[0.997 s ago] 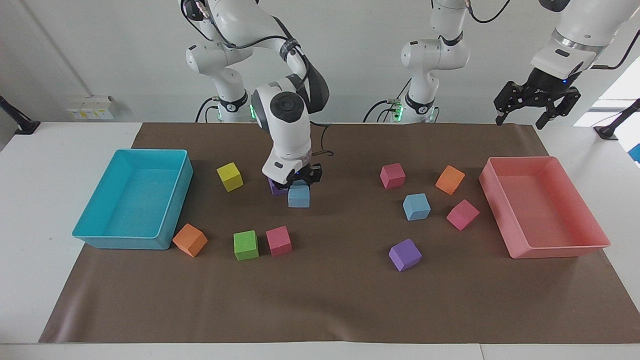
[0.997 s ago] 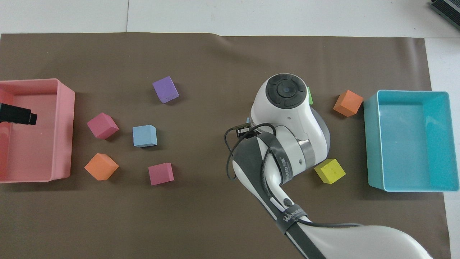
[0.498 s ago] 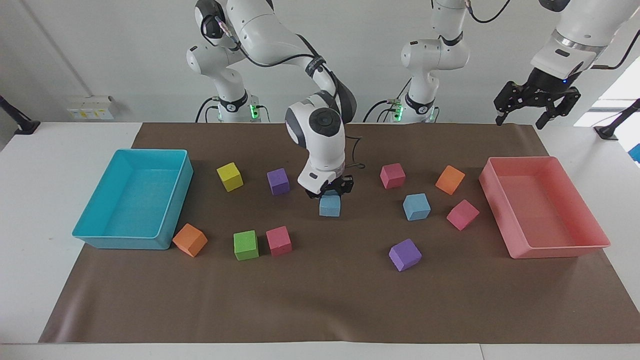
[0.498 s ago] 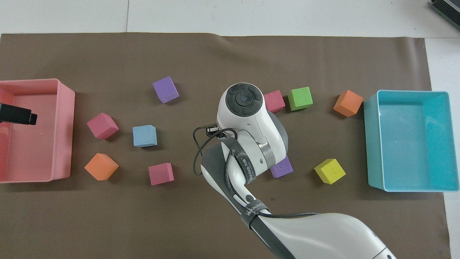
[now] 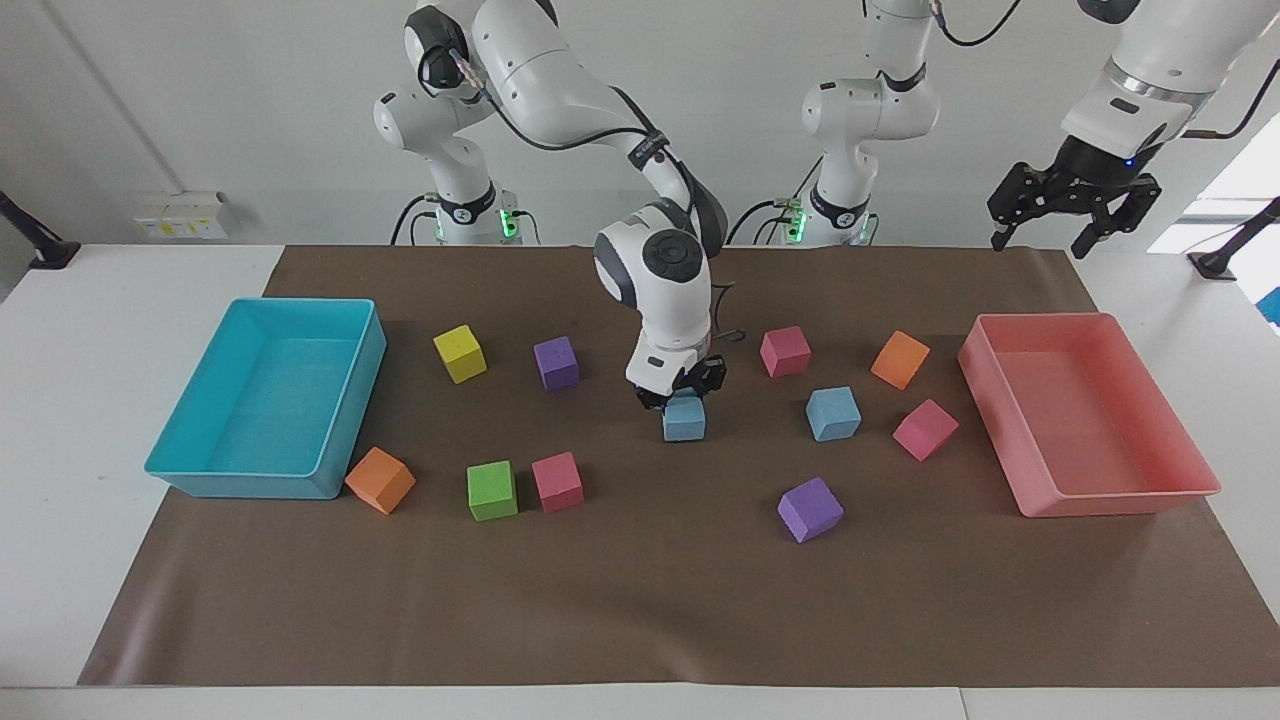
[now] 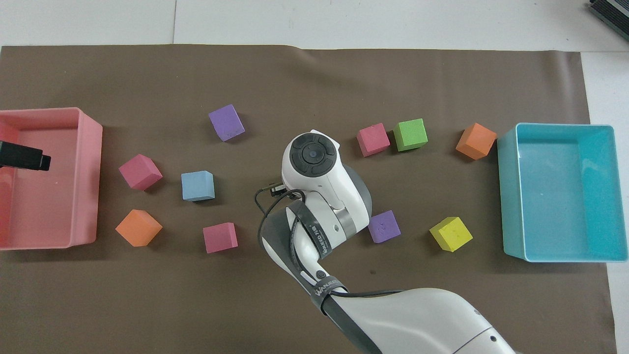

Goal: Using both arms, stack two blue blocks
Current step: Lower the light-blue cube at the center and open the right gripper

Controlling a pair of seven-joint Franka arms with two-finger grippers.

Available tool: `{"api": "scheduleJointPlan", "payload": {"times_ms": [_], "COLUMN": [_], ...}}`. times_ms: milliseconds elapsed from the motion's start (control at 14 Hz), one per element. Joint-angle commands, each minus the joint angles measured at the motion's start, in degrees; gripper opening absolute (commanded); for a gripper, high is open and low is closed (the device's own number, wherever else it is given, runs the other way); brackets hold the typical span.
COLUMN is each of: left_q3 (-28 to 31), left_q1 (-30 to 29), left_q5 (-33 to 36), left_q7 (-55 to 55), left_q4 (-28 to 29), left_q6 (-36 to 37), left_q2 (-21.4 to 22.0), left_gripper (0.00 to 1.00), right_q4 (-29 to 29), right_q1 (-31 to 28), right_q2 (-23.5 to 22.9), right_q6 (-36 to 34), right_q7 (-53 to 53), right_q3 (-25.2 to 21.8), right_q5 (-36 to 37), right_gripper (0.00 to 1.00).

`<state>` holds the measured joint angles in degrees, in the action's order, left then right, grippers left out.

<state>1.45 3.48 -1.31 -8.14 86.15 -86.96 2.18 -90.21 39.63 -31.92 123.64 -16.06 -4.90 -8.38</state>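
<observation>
My right gripper is shut on a sky-blue block and holds it low over the middle of the brown mat. In the overhead view the right arm's wrist hides both this block and the gripper. The second blue block sits on the mat toward the left arm's end, and also shows in the overhead view. My left gripper waits open and empty, raised over the pink tray's end of the table; its tip shows in the overhead view.
A pink tray stands at the left arm's end, a turquoise tray at the right arm's end. Purple, pink, orange and pink cubes surround the free blue block. Yellow, purple, green, pink and orange cubes lie toward the turquoise tray.
My right gripper has carried the blue block from beside the purple cube toward the left arm's end, closer to the second blue block. The left arm has not moved.
</observation>
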Motion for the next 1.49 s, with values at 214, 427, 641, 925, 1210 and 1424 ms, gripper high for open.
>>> {"api": "scheduleJointPlan", "payload": {"times_ms": [214,427,641,925,1210,1424], "left_q3": [-0.5,-0.5,-0.5,-0.5,-0.5,-0.4], "left_q1": [-0.8,-0.7,-0.7,-0.7,-0.8,-0.9], "left_q5": [0.7,0.6,0.6,0.6,0.6,0.7], "left_q7": [-0.7,-0.8,-0.7,-0.8,-0.8,-0.9], "left_q4": [-1.6,-1.6,-1.6,-1.6,-1.6,-1.4], "left_q6": [1.4,1.4,1.4,1.4,1.4,2.1], "left_q2": [-0.8,-0.8,-0.8,-0.8,-0.8,-0.3], "left_gripper": [1.00,1.00,1.00,1.00,1.00,1.00], "right_q4": [-2.3,-2.8,-2.8,-2.7,-2.9,-2.9], "right_q1": [-0.3,-0.3,-0.2,-0.2,-0.5,-1.8], "right_q2": [1.2,1.4,1.5,1.8,5.3,7.6], "right_q6": [-1.1,-1.5,-2.4,-2.7,-2.9,-3.1], "right_q7": [-1.8,-3.6,-4.2,-4.4,-4.2,-4.0], "right_q3": [0.1,0.1,0.1,0.1,0.1,-0.6], "right_q5": [-0.1,-0.1,-0.1,0.0,0.0,-0.1], "right_gripper": [0.00,0.00,0.00,1.00,1.00,1.00]}}
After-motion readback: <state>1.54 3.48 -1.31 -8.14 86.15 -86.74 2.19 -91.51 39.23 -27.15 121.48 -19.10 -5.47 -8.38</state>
